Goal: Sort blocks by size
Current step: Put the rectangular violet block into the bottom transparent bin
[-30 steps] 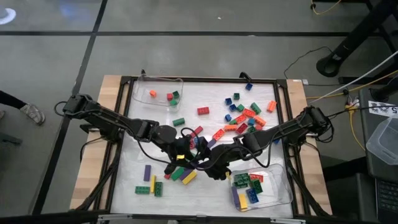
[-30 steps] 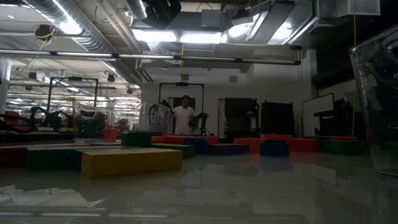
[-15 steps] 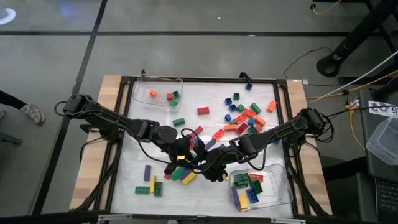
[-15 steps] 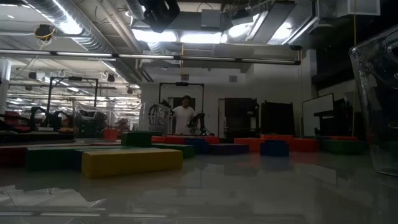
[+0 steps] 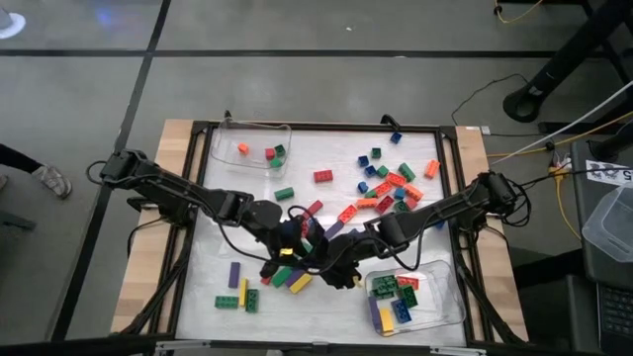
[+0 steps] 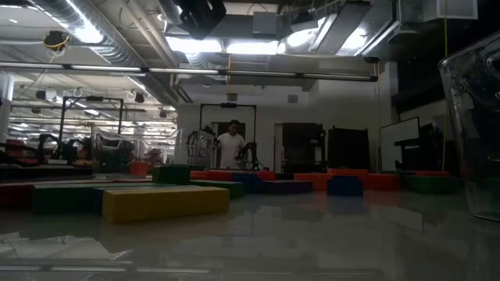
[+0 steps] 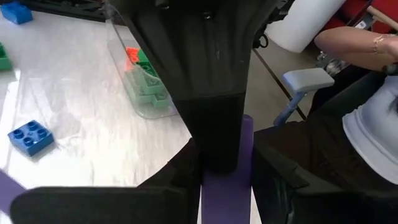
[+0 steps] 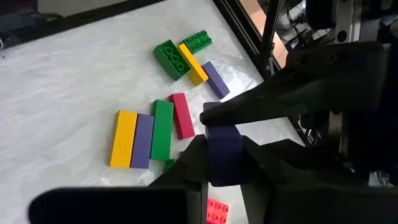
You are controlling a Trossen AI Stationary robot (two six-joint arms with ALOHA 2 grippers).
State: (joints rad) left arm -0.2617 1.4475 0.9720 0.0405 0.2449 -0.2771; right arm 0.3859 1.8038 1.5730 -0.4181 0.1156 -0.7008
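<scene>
Over the table's middle, my left gripper [image 5: 297,242] and my right gripper [image 5: 326,259] meet tip to tip. Both are shut on one long purple block [image 7: 227,186], which also shows between the right fingers [image 8: 222,149]. Below them, yellow [image 8: 124,137], purple [image 8: 142,140], green [image 8: 163,127] and red [image 8: 181,115] long blocks lie flat, side by side. More blocks [image 5: 391,183] lie scattered at the far right. My left gripper pinches the purple block's near end [image 7: 227,202] between its two fingers. The block sticks out forward along them, clear of the table. The right gripper's dark finger [image 7: 211,124] covers its far part. My right gripper pinches the purple block's other end [image 8: 222,140] between its two fingers, slanting down from the table's right. The block is lifted clear above the table. The left gripper's finger [image 8: 249,102] reaches it from the far side.
A clear tray [image 5: 435,307] with long blocks stands near right, and another [image 5: 223,148] with small blocks far left. Green, yellow and purple blocks [image 5: 237,295] lie near left. A person's arm [image 7: 348,43] shows beyond the table's edge.
</scene>
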